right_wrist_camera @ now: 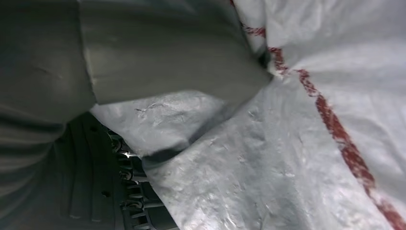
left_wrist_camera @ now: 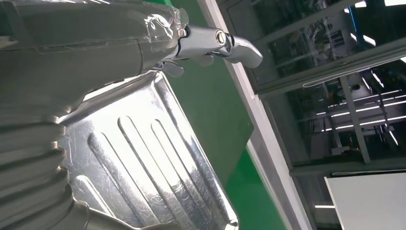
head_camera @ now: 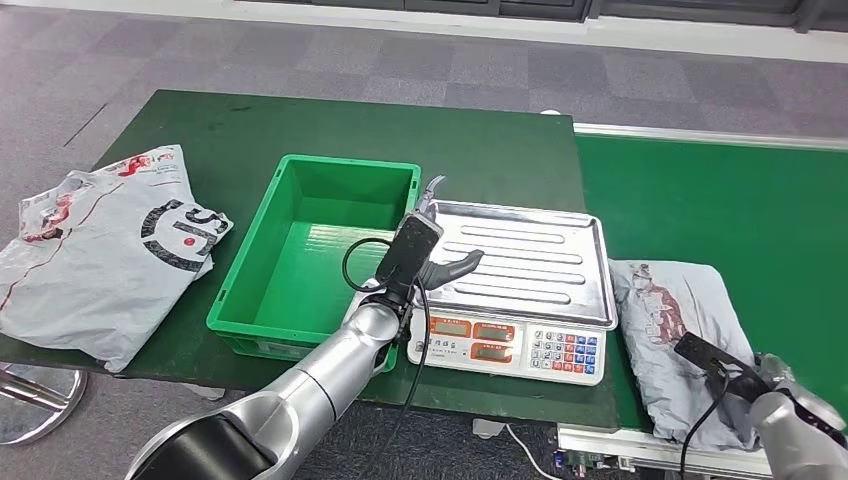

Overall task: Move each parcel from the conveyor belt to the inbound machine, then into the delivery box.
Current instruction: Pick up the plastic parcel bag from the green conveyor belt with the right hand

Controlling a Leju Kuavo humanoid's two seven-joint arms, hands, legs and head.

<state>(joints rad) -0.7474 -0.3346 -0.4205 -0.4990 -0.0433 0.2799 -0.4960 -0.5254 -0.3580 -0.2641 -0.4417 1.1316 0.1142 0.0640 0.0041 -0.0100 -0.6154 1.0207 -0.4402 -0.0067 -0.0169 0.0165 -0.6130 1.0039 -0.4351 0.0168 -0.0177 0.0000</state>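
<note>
Green tabletop (head_camera: 500,140) carries our scale (head_camera: 515,300) beside the green box (head_camera: 300,250). Our left hand (head_camera: 440,255) hovers spread and empty over the pan; our right hand (head_camera: 770,390) grips the grey parcel (head_camera: 665,310) on the belt (head_camera: 720,200), near right.

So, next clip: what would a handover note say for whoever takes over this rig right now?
Left hand: holds nothing, fingers apart, over the steel pan of the weighing scale.
Right hand: on the grey plastic parcel with red print lying on the green conveyor belt; grip cannot be judged.
Green plastic crate: no parcel inside.
Grey mailer bags lie on the dark green table.
Left: parcel onto scale, then into crate.
</note>
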